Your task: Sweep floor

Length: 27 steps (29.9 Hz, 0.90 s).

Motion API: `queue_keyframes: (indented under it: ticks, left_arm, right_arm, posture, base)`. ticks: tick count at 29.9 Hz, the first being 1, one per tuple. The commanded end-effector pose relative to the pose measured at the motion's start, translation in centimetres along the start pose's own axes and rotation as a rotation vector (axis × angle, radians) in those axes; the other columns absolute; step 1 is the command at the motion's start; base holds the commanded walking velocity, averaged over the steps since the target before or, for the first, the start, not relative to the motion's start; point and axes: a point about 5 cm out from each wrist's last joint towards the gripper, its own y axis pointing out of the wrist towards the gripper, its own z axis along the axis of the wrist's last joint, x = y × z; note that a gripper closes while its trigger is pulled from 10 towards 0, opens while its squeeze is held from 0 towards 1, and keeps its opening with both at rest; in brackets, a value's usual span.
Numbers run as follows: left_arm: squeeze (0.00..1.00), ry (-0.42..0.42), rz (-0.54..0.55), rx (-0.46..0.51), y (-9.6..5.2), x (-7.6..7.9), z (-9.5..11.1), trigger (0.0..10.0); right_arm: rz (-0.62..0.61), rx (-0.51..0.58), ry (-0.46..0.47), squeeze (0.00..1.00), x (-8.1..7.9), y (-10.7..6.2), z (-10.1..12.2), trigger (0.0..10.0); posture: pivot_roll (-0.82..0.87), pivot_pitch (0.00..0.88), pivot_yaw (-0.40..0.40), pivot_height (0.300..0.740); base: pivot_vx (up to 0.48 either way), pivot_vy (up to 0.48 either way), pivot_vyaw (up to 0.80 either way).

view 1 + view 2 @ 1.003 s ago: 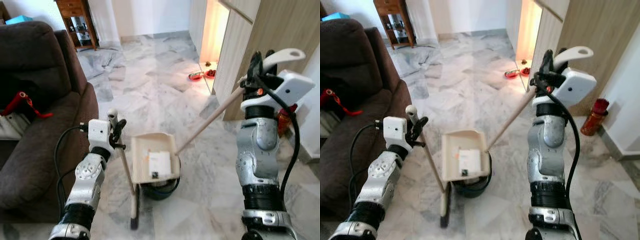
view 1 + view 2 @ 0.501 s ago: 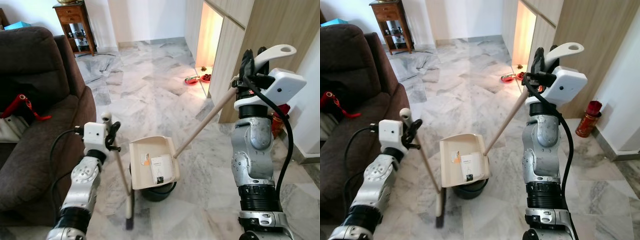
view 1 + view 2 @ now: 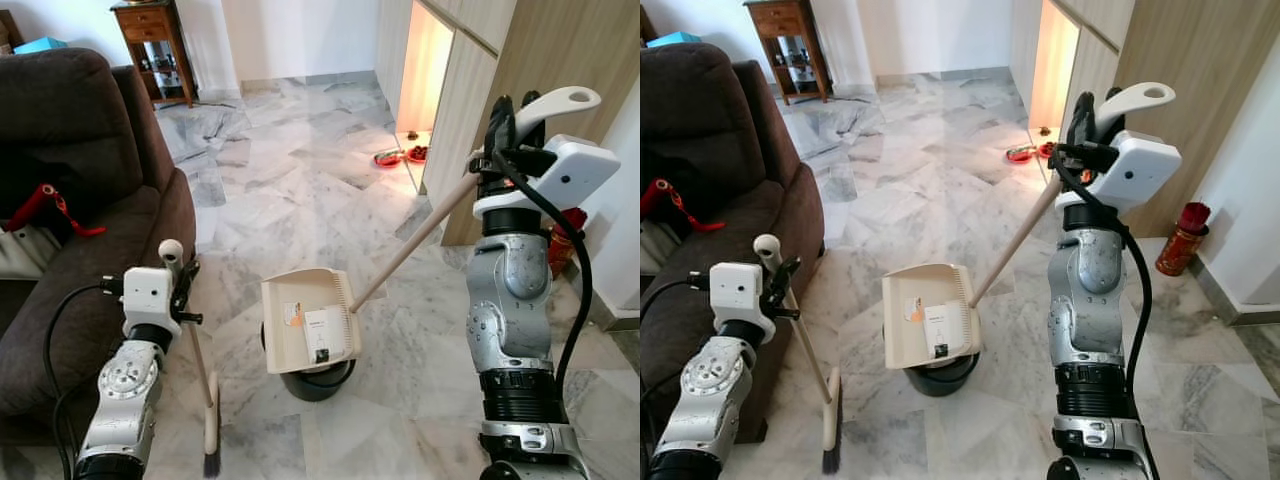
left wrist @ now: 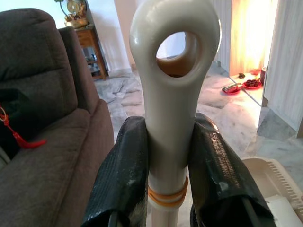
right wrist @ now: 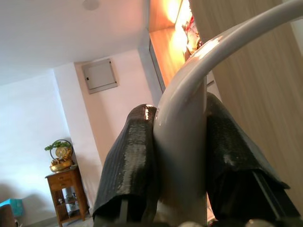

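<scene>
Home living room, pretty obvious. Dark brown sofa (image 3: 70, 190) along one side, polished grey-white marble floor (image 3: 300, 170), small wooden side cabinet (image 3: 155, 45) at far wall with ornament on top. Wood-panel wall cupboards (image 3: 520, 90) beside lit alcove, red dishes (image 3: 392, 157) on floor there.

Dark brown sofa (image 3: 80, 190) at left, red tassel cord (image 3: 45, 205) on seat. Wooden side cabinet (image 3: 155, 45) at far wall. Red bowls (image 3: 400, 156) on floor (beside lit wooden panel (image 3: 470, 120)). Red bottle (image 3: 1180, 250) at right.
</scene>
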Motion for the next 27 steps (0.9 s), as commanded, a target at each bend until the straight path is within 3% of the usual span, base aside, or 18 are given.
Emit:
queue_keyframes:
  ticks: [1,27]
  left_arm:
    - [0.00,0.018,0.005,0.059,0.35,-0.19,1.47,10.0]
    - [0.00,0.011,-0.006,0.058,0.23,0.05,1.82,10.0]
  right_arm:
    - [0.014,0.089,0.028,0.00,-0.62,0.83,1.89,10.0]
    - [0.012,0.088,0.029,0.00,-0.51,0.83,1.81,10.0]
  posture:
    - [-0.03,0.000,0.049,0.740]
    - [-0.02,0.000,0.052,0.740]
  base:
    - [0.296,0.000,0.00]
    - [0.344,0.000,0.00]
